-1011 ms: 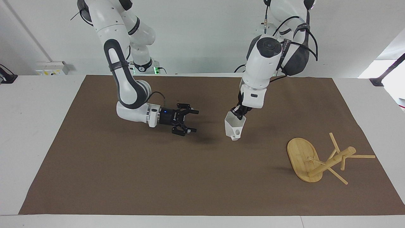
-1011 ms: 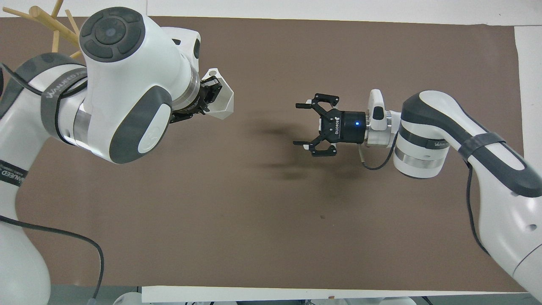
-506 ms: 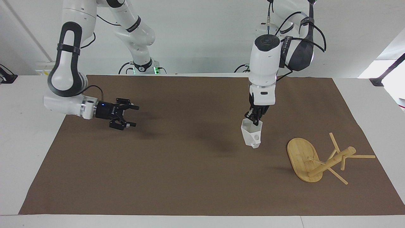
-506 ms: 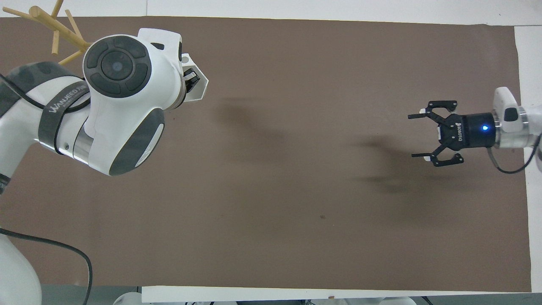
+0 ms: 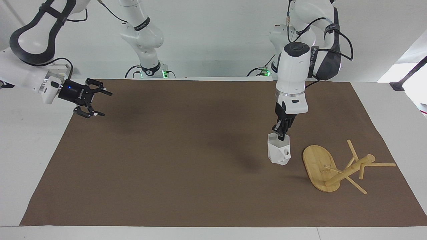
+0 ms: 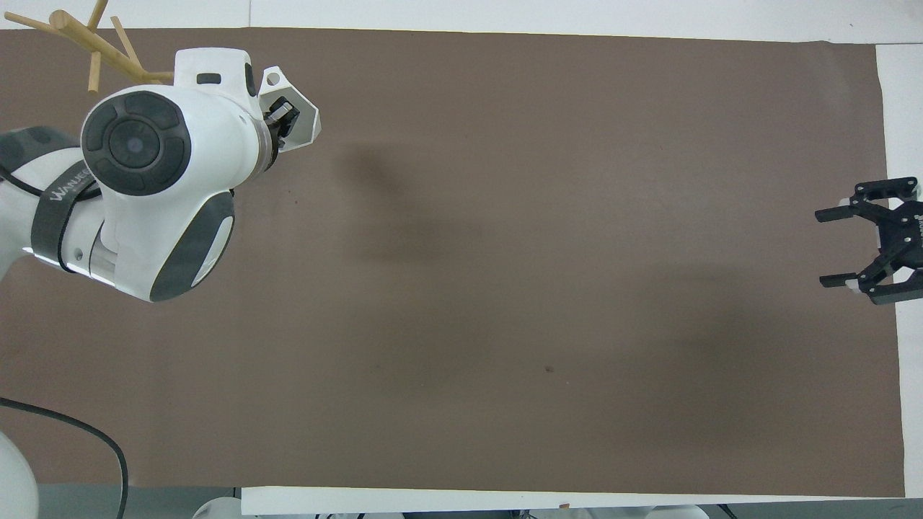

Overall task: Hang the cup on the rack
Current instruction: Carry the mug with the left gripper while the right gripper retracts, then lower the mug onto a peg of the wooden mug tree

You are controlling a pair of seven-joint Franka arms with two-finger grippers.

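You have one cup (image 5: 279, 151), one rack (image 5: 325, 168), one brown mat (image 5: 186, 173), and two grippers: the left gripper (image 5: 280, 133) and the right gripper (image 5: 100, 103).

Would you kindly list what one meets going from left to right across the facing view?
Right gripper, open over the mat's edge → left gripper gripping the cup by its rim → the rack, upright on the mat.

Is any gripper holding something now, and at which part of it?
The left gripper holds the cup by its rim wall, one finger inside, lifted beside the standing rack. The right gripper is open and holds nothing.
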